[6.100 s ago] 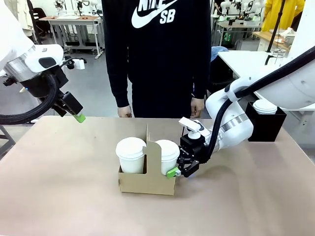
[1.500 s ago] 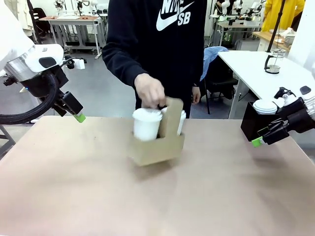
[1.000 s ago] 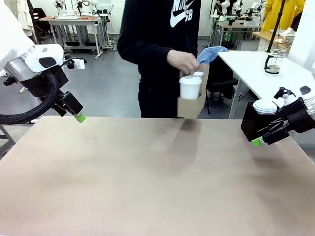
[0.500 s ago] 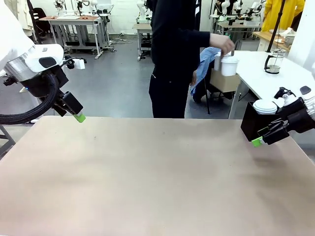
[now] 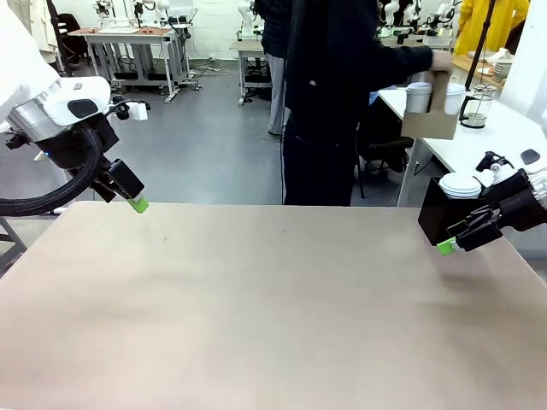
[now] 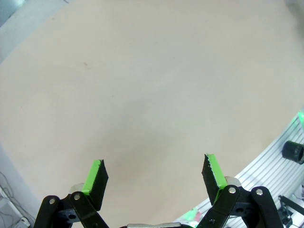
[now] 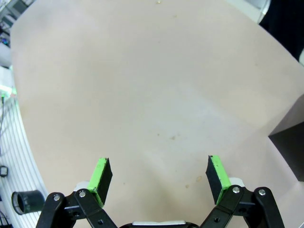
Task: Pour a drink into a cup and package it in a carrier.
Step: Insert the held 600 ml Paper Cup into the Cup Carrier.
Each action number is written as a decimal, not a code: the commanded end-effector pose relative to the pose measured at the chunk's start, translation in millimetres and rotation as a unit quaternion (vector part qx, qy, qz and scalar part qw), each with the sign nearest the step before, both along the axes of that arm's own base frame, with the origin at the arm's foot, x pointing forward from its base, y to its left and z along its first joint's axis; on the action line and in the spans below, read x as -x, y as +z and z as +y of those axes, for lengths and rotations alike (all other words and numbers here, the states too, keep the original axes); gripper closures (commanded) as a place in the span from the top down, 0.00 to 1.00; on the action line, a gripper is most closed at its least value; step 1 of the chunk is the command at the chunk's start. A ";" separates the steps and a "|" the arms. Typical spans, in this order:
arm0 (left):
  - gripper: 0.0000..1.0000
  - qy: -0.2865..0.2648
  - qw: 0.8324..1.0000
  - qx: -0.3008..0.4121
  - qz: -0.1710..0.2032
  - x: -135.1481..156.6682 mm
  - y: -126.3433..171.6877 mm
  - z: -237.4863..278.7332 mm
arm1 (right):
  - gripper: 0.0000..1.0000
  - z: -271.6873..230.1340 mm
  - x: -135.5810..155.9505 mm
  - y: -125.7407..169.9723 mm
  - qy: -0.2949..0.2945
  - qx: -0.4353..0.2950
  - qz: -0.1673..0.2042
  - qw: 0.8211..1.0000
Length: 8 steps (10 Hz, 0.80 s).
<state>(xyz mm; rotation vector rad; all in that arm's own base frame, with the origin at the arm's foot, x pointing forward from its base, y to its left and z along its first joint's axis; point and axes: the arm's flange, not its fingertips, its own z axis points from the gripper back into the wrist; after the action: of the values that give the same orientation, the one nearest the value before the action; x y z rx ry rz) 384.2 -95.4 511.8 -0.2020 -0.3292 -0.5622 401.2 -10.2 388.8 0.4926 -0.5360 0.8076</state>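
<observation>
Brown cardboard carrier (image 5: 430, 120) with two lidded white cups hangs from a person's hand (image 5: 441, 61); both grippers, left (image 6: 154, 173) and right (image 7: 160, 176), gape wide and empty and are best kept parked.

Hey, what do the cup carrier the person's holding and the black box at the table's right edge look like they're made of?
Carrier: plain brown cardboard by the look, matte, with flat folded sides. Black box: matte black, flat sides and straight edges; possibly card or plastic, the look leaves it open.
</observation>
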 end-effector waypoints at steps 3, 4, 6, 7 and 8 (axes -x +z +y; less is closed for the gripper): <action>1.00 0.006 1.000 -0.007 -0.005 -0.3 0.8 0.5 | 1.00 -1.1 -0.1 -0.2 -0.003 0.007 0.000 1.000; 1.00 0.006 1.000 -0.007 -0.005 -0.3 0.8 0.5 | 1.00 -1.1 -0.1 -0.2 -0.003 0.007 0.000 1.000; 1.00 0.006 1.000 -0.007 -0.005 -0.3 0.8 0.5 | 1.00 -1.1 -0.1 -0.2 -0.003 0.007 0.000 1.000; 1.00 0.006 1.000 -0.007 -0.005 -0.3 0.8 0.5 | 1.00 -1.1 -0.1 -0.2 -0.003 0.007 0.000 1.000; 1.00 0.006 1.000 -0.007 -0.005 -0.3 0.8 0.5 | 1.00 -1.1 -0.1 -0.2 -0.003 0.007 0.000 1.000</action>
<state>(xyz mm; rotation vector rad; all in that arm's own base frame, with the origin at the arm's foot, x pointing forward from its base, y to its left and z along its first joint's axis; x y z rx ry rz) 384.2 -95.4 511.8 -0.2019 -0.3292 -0.5622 401.2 -10.2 388.8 0.4926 -0.5360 0.8077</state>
